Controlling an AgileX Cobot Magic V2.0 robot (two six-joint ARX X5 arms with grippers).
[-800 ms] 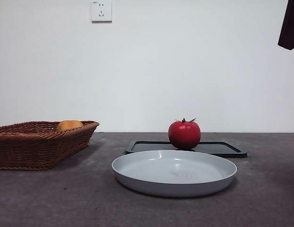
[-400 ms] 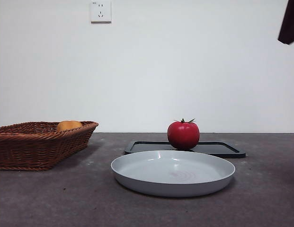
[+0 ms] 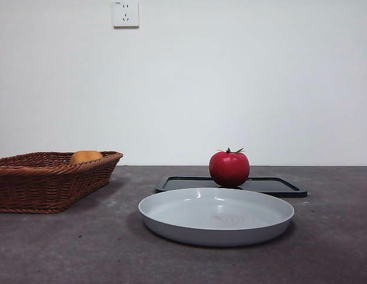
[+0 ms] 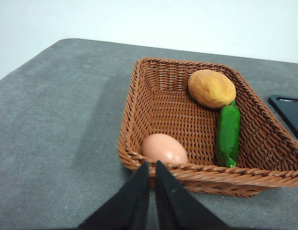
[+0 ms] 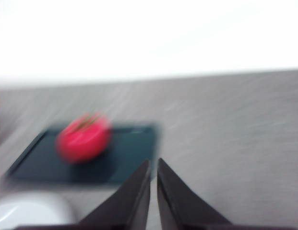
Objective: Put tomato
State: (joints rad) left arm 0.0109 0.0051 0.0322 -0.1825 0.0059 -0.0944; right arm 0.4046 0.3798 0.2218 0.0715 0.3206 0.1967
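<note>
While nothing is gripped yet, I judge the task barely begun: the tomato sits untouched, and the approach, the grasp and the placing are all left.

Working near to far in my front view, I see the grey plate lying bare closest to me on the worktop. Just behind it lies the black tray, with the tomato upright on it at about 12 o'clock from the plate. At 9 o'clock sits the wicker basket.

No arm shows in the front view, so both are out of its frame. My right gripper has its jaws nearly closed on nothing, aimed toward the tray; that picture is blurred. My left gripper waits above the basket's near rim, jaws likewise together and holding nothing.
</note>
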